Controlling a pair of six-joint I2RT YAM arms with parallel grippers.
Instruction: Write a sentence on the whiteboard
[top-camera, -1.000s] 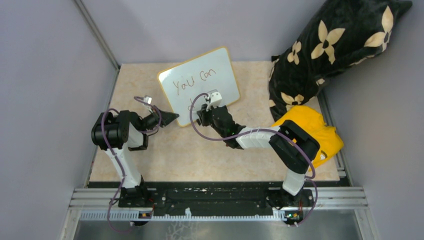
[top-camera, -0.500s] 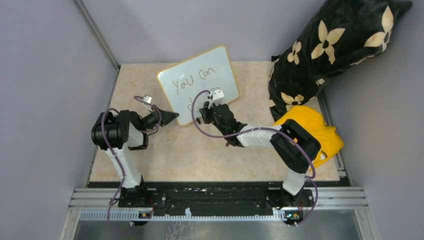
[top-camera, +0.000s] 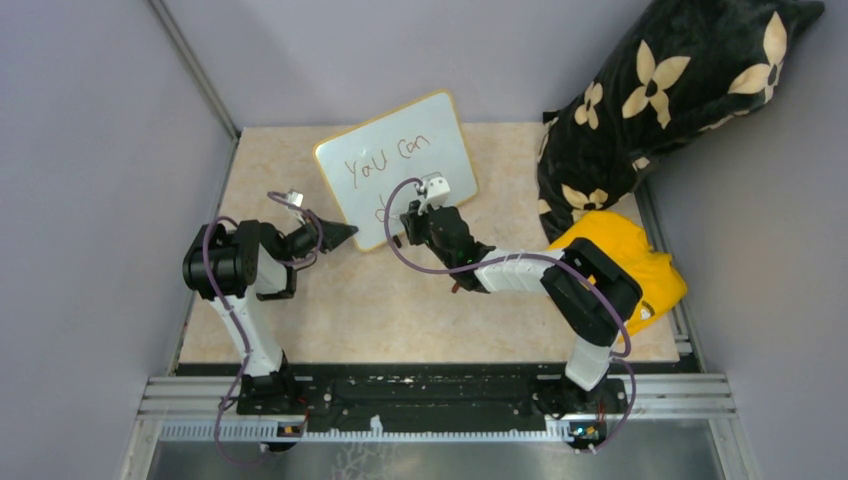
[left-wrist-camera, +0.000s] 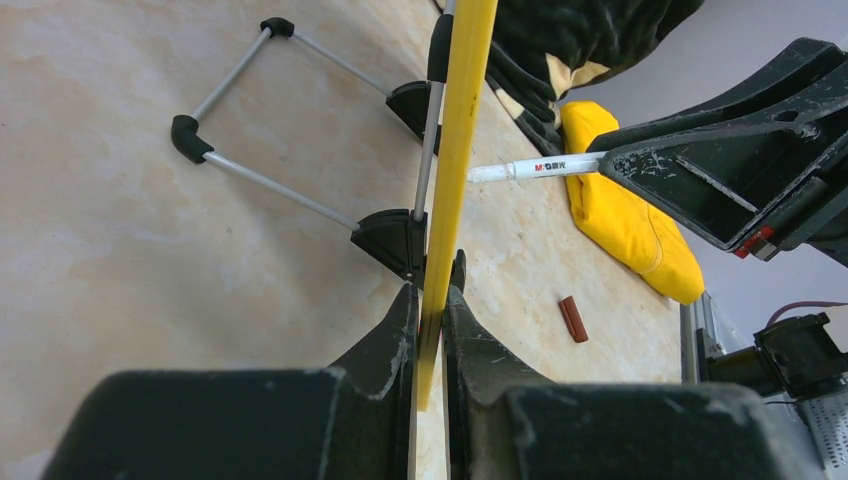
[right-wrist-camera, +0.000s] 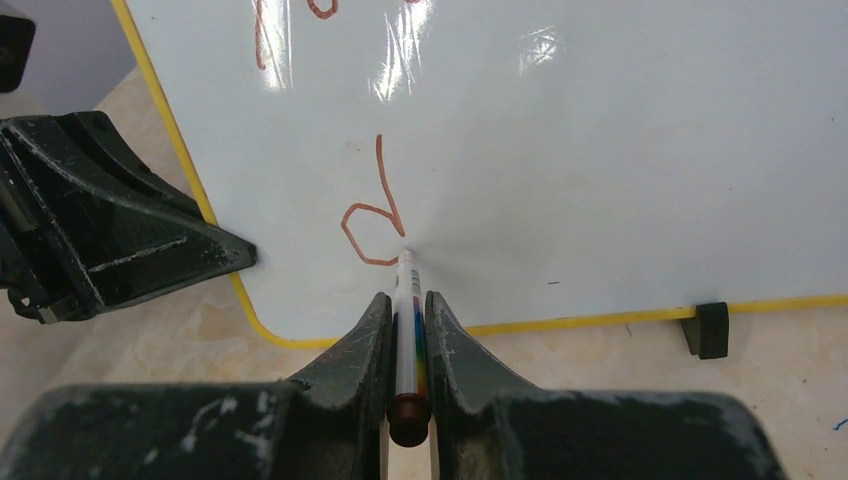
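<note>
I have the whiteboard standing tilted just ahead of both grippers, with my left gripper clamped on its yellow edge. My right gripper pinches a marker, tip touching the board straight ahead. The sentence reads "you can", with a "d" just left of the tip.

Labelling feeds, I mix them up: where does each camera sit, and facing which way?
Top external: above, behind the bases, looking down at the table; both arms show.
Left wrist: looks along the left end effector, clamped on the whiteboard rim.
Right wrist: faces the whiteboard front; right end effector grips the marker.
Shared: both wrist views show the marker.
</note>
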